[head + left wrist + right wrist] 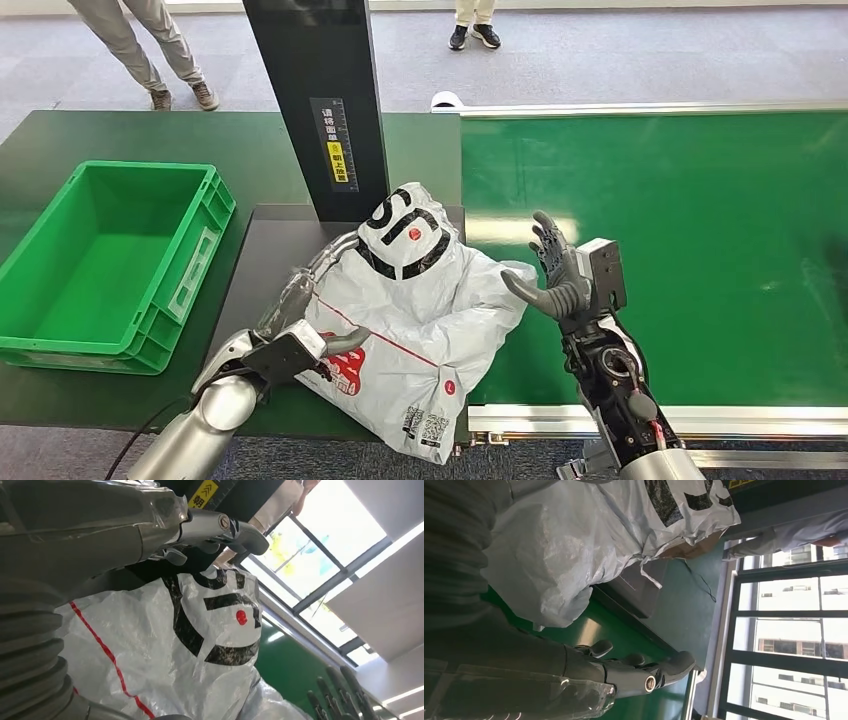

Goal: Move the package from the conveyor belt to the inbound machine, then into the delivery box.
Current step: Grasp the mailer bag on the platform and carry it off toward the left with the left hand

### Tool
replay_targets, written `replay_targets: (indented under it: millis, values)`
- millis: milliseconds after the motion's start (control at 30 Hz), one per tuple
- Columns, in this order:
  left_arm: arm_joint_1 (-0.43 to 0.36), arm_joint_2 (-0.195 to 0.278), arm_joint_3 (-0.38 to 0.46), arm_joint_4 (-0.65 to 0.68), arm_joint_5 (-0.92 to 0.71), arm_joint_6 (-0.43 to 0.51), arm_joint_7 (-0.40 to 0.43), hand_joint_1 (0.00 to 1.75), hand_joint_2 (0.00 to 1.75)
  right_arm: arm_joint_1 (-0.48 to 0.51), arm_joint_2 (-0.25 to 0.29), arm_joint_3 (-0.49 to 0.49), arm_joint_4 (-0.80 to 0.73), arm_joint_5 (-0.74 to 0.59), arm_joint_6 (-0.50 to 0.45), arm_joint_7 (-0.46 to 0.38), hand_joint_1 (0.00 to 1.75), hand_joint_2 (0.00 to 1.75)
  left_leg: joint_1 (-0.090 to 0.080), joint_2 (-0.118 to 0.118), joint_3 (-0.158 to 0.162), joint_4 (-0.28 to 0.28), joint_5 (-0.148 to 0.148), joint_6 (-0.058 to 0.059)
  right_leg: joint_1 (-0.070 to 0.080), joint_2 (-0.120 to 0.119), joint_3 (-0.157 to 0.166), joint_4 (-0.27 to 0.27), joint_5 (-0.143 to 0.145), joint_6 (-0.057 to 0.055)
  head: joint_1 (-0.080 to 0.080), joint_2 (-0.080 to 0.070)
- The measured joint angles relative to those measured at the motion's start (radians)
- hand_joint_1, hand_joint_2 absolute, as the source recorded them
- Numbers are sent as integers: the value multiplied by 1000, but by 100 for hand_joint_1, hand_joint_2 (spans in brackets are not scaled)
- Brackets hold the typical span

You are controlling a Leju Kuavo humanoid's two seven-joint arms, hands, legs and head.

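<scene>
The package (420, 310) is a crumpled white plastic bag with black letters and red marks. It lies on the inbound machine's dark platform (265, 250), below the black column (320, 100), and its right part hangs over the edge of the green conveyor belt (680, 250). My left hand (300, 330) lies flat against the package's left side, fingers stretched along it and thumb on the bag. The left wrist view shows these straight fingers (210, 530) beside the package (190, 645). My right hand (560, 275) stands open just right of the bag, with a small gap in the right wrist view (634, 670).
A green delivery box (110, 260) stands open on the dark table to the left of the platform. The belt's metal rail (640, 415) runs along the front. Two persons' legs (150, 50) stand beyond the table.
</scene>
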Motion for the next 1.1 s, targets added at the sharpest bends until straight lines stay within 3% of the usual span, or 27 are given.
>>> replay_targets:
  millis: [200, 400, 667, 800, 833, 867, 933, 967, 1000, 1100]
  values:
    - [-22, 39, -66, 6, -147, -87, 90, 0, 175, 3, 0, 0, 3, 13, 4, 9, 0, 175, 0, 0, 0, 0, 0, 0, 0, 0, 0, 0, 0, 0, 0, 0]
    - [-62, 57, -109, 47, -264, -90, 179, 0, 175, 10, -2, -5, -1, 15, 2, 20, 0, 175, 0, 0, 0, 0, 0, 0, 0, 0, 0, 0, 0, 0, 0, 0]
    - [-166, 25, -151, 251, -537, -2, 420, 0, 175, 67, 2, -39, -44, 60, -4, 27, 0, 175, 0, 0, 0, 0, 0, 0, 0, 0, 1, 0, 0, 0, 0, 0]
    - [-200, 3, -157, 320, -577, 20, 452, 0, 175, 77, 9, -50, -51, 71, -4, 27, 0, 175, 0, 0, 1, 0, 0, 0, 0, 0, 2, 0, 0, 0, 0, 0]
    - [-205, 0, -159, 333, -582, 21, 456, 17, 175, 78, 10, -52, -51, 73, -4, 27, 0, 175, 0, 0, 2, 0, 0, 0, 0, 0, 2, 0, 0, 0, 0, 0]
    - [-209, -3, -160, 342, -589, 23, 461, 47, 175, 78, 11, -54, -51, 75, -3, 27, 0, 175, 0, 0, 2, 0, 0, 0, 0, 0, 3, 0, 0, 0, 0, 0]
    - [-215, -8, -162, 358, -603, 23, 470, 132, 175, 78, 13, -57, -51, 78, -3, 27, 0, 175, 0, 0, 4, 0, 0, 0, 0, 0, 4, 0, 0, 0, 0, 0]
    - [-216, -10, -162, 364, -608, 22, 472, 159, 175, 78, 14, -58, -51, 80, -2, 27, 0, 175, 0, 0, 4, 0, 0, 0, 0, 0, 5, 0, 0, 0, 0, 0]
    - [-217, -11, -163, 371, -612, 19, 472, 173, 175, 78, 14, -59, -51, 81, -1, 27, 0, 175, 0, 0, 5, 0, 0, 0, 0, 0, 5, 0, 0, 0, 0, 0]
    - [-218, -14, -162, 383, -617, 8, 461, 175, 175, 78, 19, -63, -51, 82, 3, 27, 0, 175, 0, 0, 6, 0, 0, 0, 0, 0, 7, 0, 0, 0, 0, 0]
